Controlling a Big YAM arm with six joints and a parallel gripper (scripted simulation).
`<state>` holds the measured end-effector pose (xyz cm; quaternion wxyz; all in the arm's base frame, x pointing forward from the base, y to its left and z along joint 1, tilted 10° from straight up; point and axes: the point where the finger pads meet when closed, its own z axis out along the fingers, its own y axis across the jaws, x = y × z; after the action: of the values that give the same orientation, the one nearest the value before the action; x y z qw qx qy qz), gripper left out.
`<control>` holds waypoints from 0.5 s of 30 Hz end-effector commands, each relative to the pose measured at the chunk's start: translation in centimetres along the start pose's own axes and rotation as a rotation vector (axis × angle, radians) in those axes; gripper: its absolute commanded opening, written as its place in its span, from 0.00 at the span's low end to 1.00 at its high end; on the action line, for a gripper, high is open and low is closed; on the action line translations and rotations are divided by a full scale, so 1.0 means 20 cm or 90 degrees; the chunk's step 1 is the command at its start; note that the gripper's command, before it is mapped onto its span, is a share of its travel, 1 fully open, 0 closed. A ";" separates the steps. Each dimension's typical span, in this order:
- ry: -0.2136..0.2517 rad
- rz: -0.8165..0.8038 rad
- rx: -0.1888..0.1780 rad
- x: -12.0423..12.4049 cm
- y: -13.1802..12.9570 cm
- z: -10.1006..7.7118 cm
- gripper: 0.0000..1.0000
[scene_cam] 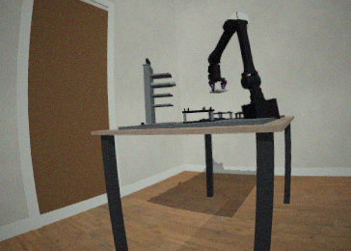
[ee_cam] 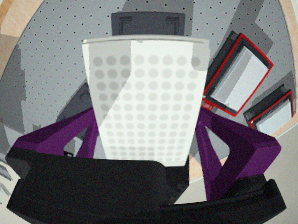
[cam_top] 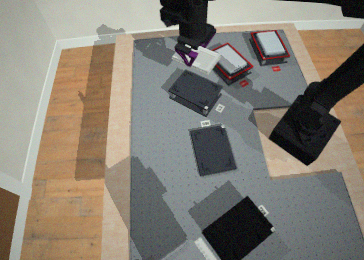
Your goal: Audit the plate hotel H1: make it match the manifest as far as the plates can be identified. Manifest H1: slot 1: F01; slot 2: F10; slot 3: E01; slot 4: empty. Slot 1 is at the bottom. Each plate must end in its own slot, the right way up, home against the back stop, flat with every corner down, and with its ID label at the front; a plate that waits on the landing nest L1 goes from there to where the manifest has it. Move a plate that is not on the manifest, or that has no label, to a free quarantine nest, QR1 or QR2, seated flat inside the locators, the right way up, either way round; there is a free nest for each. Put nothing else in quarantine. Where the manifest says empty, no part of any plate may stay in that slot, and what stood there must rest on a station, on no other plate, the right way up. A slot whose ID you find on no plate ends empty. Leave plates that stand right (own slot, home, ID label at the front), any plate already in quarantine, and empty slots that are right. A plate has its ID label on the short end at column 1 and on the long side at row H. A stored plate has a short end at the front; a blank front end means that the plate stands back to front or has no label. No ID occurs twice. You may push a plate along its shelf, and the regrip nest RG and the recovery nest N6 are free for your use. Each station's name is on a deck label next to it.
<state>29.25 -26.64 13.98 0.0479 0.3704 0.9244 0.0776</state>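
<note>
Trouble first, from the top view: carrying a white plate [cam_top: 209,61] in the gripper [cam_top: 194,56], up over the back of the counter [cam_top: 150,196], between the dark raised nest [cam_top: 195,91] and the nearer red-framed nest [cam_top: 218,72]. Both red-framed nests seeming to bear a pale plate already, so risking plate on plate if lowering there.

From the exterior view: hanging high, gripper [scene_cam: 218,86] well above the nests and well apart from the plate hotel [scene_cam: 148,93]. Risking a hard fall and a flipped or cracked plate if loosening here; plate itself too small to make out.

From the wrist view: fingers standing wide, pressing the plate's [ee_cam: 147,103] two long sides, wells facing up, no label showing on the far short end. Gripping near the middle of the long sides, but possibly still twisting under a quick swing. Also risking a wrong destination by not reading the ID before setting down.
</note>
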 end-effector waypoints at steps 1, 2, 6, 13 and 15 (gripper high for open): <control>-0.052 -0.005 0.003 -0.10 -0.02 -0.21 0.86; -0.052 -0.005 0.003 -0.10 -0.02 -0.21 0.86; -0.052 -0.005 0.003 -0.09 -0.02 -0.25 0.86; -0.039 -0.003 0.003 -0.10 -0.02 -0.28 0.86; -0.019 0.019 0.000 0.01 0.05 -0.22 0.86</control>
<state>28.74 -26.78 16.84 0.0483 0.3743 0.9228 0.0773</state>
